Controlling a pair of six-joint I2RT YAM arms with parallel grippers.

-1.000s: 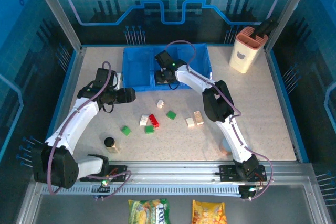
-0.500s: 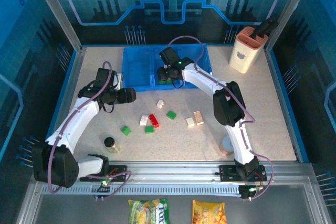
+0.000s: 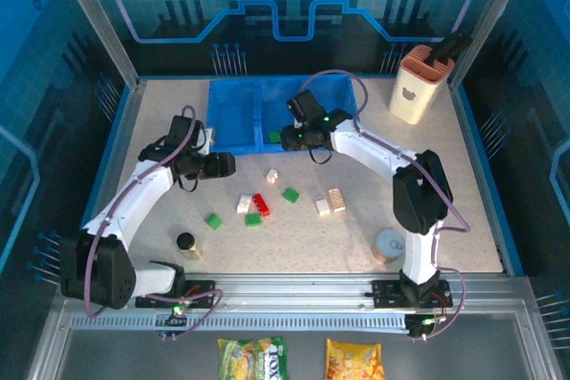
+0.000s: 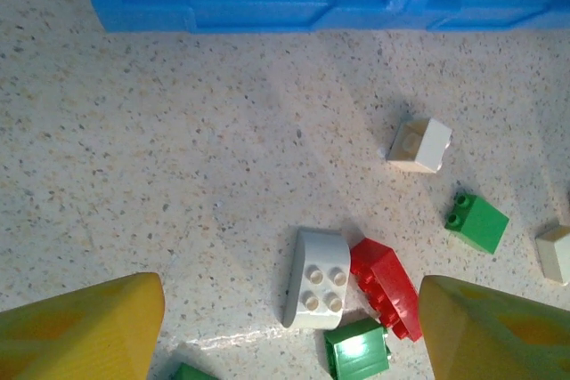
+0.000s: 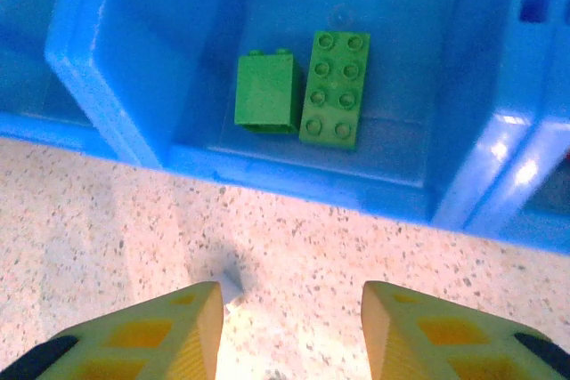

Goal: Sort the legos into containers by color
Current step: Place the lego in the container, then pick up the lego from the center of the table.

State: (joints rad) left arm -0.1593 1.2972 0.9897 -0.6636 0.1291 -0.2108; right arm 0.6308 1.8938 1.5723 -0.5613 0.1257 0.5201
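The blue three-part containers tray [image 3: 233,117] stands at the back of the table. Its middle compartment holds two green legos [image 5: 265,91] [image 5: 335,88]. My right gripper [image 3: 289,140] [image 5: 292,327] hovers open and empty over the table just in front of the tray wall [image 5: 294,180]. My left gripper [image 3: 227,165] [image 4: 289,335] is open above a cluster of loose legos: a white brick [image 4: 319,278], a red brick [image 4: 385,287] touching it, and a green one [image 4: 358,349]. Further off lie a small white brick [image 4: 419,145] and a green brick [image 4: 476,222].
More loose bricks lie mid-table: a green one [image 3: 213,221] and two cream ones [image 3: 322,206] [image 3: 337,199]. A black cylinder [image 3: 185,241] stands front left and a silver can [image 3: 389,245] front right. A peach-and-white holder [image 3: 419,84] sits at the back right.
My right gripper has drawn back from above the tray's middle compartment to the table in front of it, swinging rightward. My left gripper has edged slightly right.
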